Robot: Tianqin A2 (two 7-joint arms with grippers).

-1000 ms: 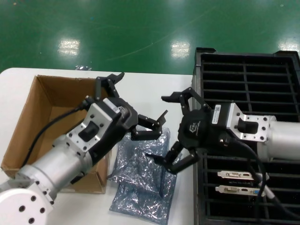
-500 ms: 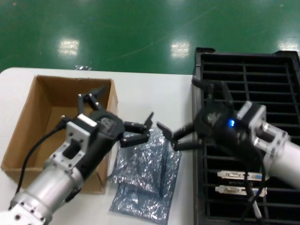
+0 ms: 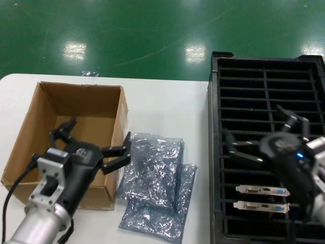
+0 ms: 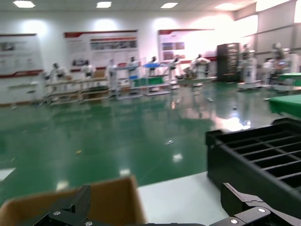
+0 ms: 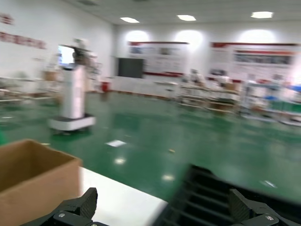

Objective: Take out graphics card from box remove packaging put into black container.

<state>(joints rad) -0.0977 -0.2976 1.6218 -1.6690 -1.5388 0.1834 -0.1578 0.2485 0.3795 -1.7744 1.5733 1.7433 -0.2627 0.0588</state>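
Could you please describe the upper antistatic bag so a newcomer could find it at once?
Start at the cardboard box on the white table. Two crinkly grey-blue bags lie between it and the black tray. The upper bag lies nearer the box's open top, overlapping the lower bag.

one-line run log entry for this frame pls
left gripper: open, over box edge | right gripper: open, above black container | two graphics cards slotted | two empty bags on table
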